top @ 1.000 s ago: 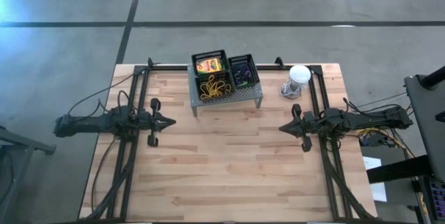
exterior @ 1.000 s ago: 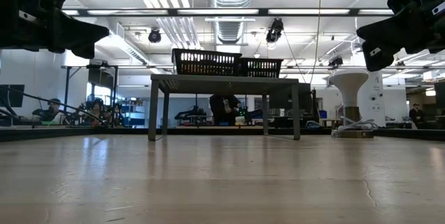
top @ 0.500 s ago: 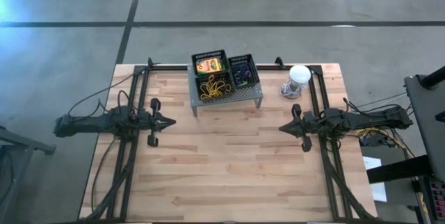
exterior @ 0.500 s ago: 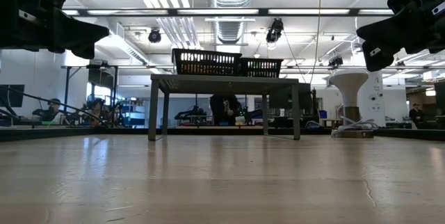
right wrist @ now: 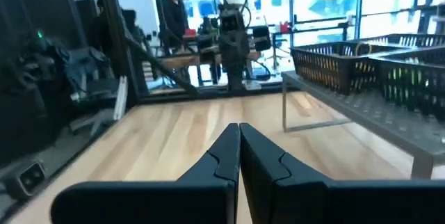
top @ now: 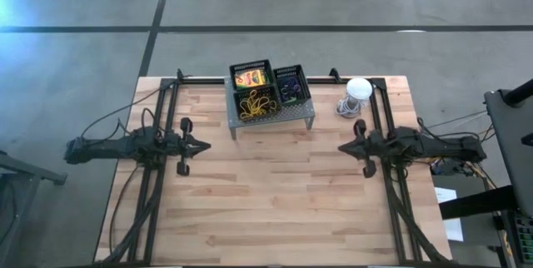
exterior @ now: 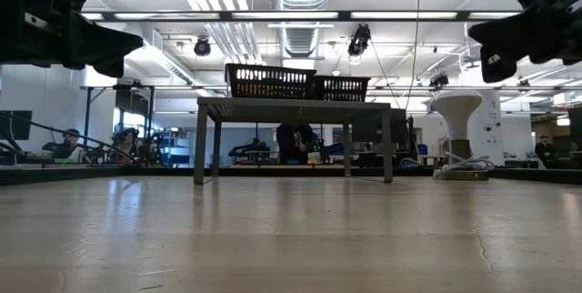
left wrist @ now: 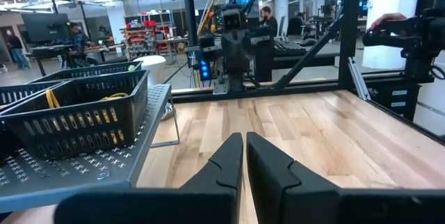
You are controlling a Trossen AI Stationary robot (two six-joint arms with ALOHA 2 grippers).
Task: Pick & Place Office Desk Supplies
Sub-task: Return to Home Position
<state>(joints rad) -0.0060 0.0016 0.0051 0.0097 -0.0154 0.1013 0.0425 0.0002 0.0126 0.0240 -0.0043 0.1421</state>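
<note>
The table (top: 250, 210) is smooth pale wood — shelf (top: 296, 111) perforated grey metal, baskets (left wrist: 83, 123) black plastic.

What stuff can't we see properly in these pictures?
- Low view: what is inside the black baskets; their walls hide it.
- High view: the things in the small right basket; too small to name.
- High view: whatever lies under the grey shelf; its top covers it.
- Low view: left pincer and right pincer; the picture's edges cut off their arms.

Both arms lie stretched out low, facing each other.
The left gripper (top: 203, 144) points inward from the left side, its fingers (left wrist: 224, 156) pressed nearly together and empty; the right gripper (top: 341, 147) mirrors it, fingers closed.
</note>
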